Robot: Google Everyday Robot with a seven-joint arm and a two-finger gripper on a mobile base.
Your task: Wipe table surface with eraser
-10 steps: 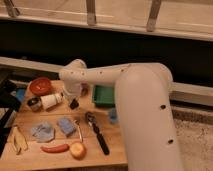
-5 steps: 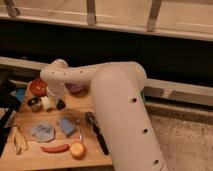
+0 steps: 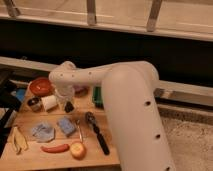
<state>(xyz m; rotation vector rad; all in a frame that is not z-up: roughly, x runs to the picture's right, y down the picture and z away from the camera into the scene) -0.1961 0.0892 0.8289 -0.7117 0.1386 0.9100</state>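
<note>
We saw the claw (image 3: 66,102) hanging low at the back of the worktop (image 3: 40,155), pointed downward beneath the bulky white arm (image 3: 125,95), its fingers clenched together on a small black block, the eraser (image 3: 69,106), which sat at the claw's tip; we could not tell whether it touched the wood. Just to the left of the claw lay a white roll (image 3: 49,102), and beyond that a small metal cup (image 3: 34,103), with a red bowl (image 3: 41,86) behind them. A green tray (image 3: 97,96) stood to the right, partly hidden by the arm. Nearer the front edge we noted a blue square sponge (image 3: 66,125), a crumpled grey-blue cloth (image 3: 43,131), a slim metal utensil (image 3: 80,129), and a long black-handled utensil (image 3: 97,132) lying aslant. At the very front lay a red chilli (image 3: 55,148), a round orange-yellow fruit (image 3: 78,149), and a yellow banana (image 3: 19,141) toward the left edge.
</note>
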